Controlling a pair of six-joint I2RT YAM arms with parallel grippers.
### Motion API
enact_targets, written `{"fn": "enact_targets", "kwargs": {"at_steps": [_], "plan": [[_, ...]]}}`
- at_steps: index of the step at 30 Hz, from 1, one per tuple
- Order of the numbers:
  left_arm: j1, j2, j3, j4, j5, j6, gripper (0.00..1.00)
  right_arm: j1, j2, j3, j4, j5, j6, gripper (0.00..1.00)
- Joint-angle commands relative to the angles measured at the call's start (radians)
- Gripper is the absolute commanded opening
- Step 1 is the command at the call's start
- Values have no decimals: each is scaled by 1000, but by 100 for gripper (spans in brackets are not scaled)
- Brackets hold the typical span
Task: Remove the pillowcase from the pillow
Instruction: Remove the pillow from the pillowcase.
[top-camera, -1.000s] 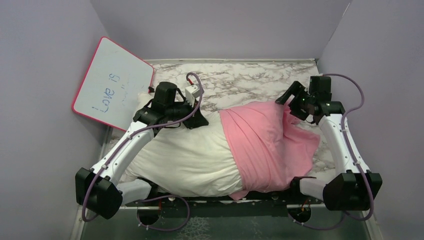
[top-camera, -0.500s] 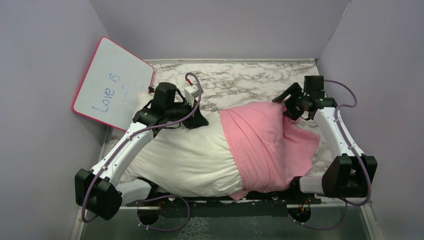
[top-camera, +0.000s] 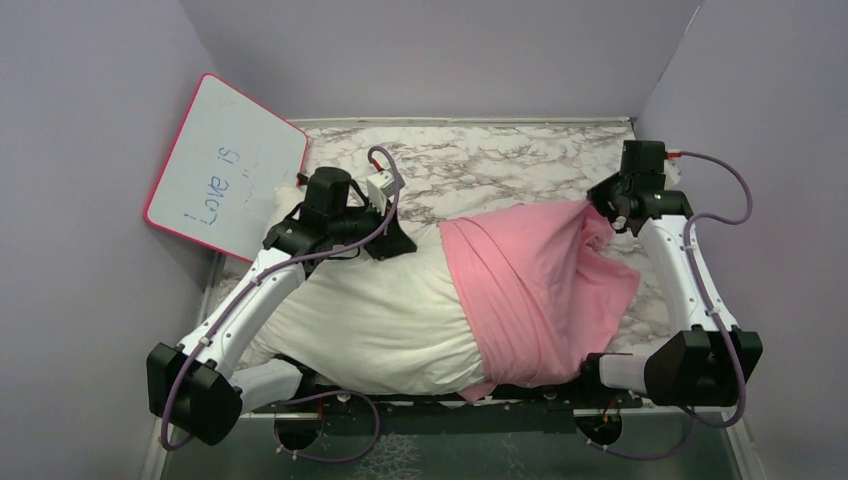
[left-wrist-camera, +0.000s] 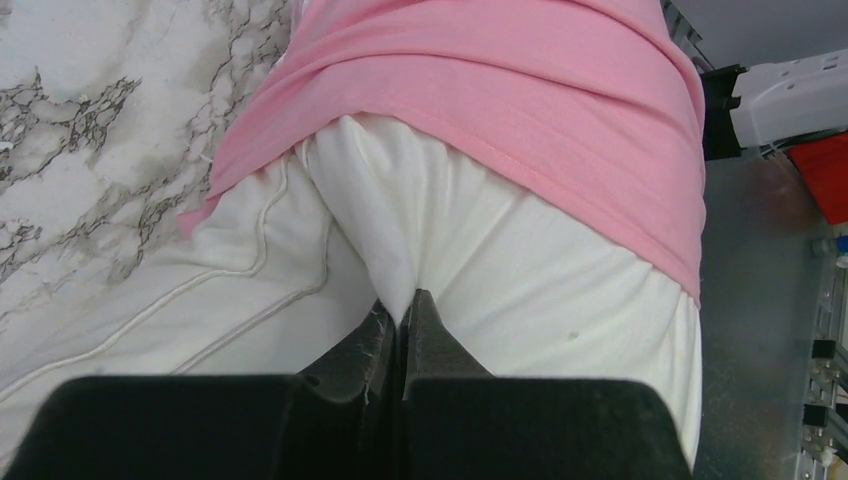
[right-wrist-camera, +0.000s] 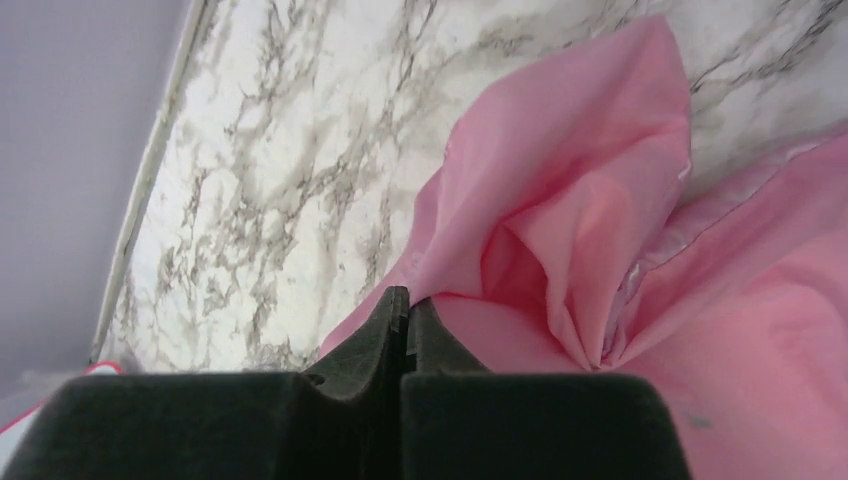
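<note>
Both claws clamped: L gripper (left-wrist-camera: 404, 310) pinches pillow (top-camera: 370, 310) fabric, R gripper (right-wrist-camera: 408, 305) pinches pillowcase (top-camera: 530, 285) corner at 2 o'clock. Pillowcase covers pillow's 3 o'clock end.

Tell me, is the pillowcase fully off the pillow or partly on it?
Partly on. The pink pillowcase covers only the right end of the pillow; the rest lies bare and white.
</note>
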Motion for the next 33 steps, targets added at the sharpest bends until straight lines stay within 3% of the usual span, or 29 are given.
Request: {"fn": "enact_targets", "kwargs": {"at_steps": [1, 9, 14, 19, 22, 26, 31, 33], "plan": [[-6, -50, -35, -114, 14, -23, 0, -20, -50, 61, -2, 193, -61, 0], [-6, -79, -58, -115, -61, -39, 0, -102, -72, 122, -10, 310, -136, 1], [-6, -97, -68, -120, -142, -50, 0, -319, -55, 133, -4, 108, -216, 0], [-6, -86, -73, -119, -174, -58, 0, -339, -34, 148, -21, -49, -305, 1], [-6, -76, -62, -116, -182, -64, 0, -339, -45, 112, -6, -323, -357, 1], [-6, -75, -47, -103, -191, -81, 0, -338, -68, 1, 47, -728, -401, 24], [-6, -85, -48, -89, -185, -99, 0, -336, -136, -84, 41, -832, -403, 69], [-6, -86, -48, -85, -182, -104, 0, -334, -159, -98, 29, -859, -404, 76]]}}
